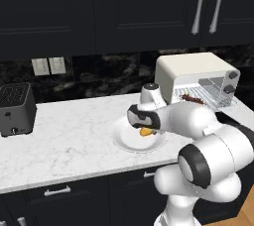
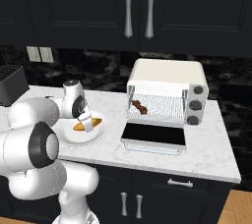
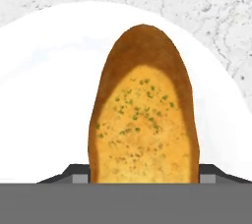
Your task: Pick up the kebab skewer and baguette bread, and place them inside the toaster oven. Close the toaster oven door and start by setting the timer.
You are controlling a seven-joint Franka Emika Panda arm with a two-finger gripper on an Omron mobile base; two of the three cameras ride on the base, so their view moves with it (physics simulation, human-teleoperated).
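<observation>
Already loaded, the kebab skewer [image 1: 192, 99] is lying on the wire rack inside the toaster oven [image 1: 193, 74] in the left base view, while the arm is reaching down over a white plate [image 1: 121, 138] on the marble desk [image 1: 69, 126]. An orange sliver of the baguette bread [image 1: 145, 132] is peeking out beneath the gripper [image 1: 145, 129], which is sitting directly over it. A black slot toaster [image 1: 16, 108] is standing well apart at the far left.

From the right base view, the toaster oven door [image 2: 153, 135] is hanging fully open, flat toward the camera, with the skewer [image 2: 139, 106] resting on the rack behind it. The gripper [image 2: 86, 123] is coming straight down across the middle of the bread [image 2: 83, 125], whose long axis is running roughly left to right on the plate [image 2: 66, 132]; the oven is lying to the right of it.

Looking along the hand view, the bread [image 3: 142, 115] is running lengthwise away from the camera, its near end sitting between the two dark fingertips [image 3: 76, 173], one on each long flank. The jaws are standing apart at about the loaf's width and appear to be pressing its sides, though actual contact is hard to confirm with the tips mostly cut off. The plate [image 3: 44, 95] is lying underneath.
</observation>
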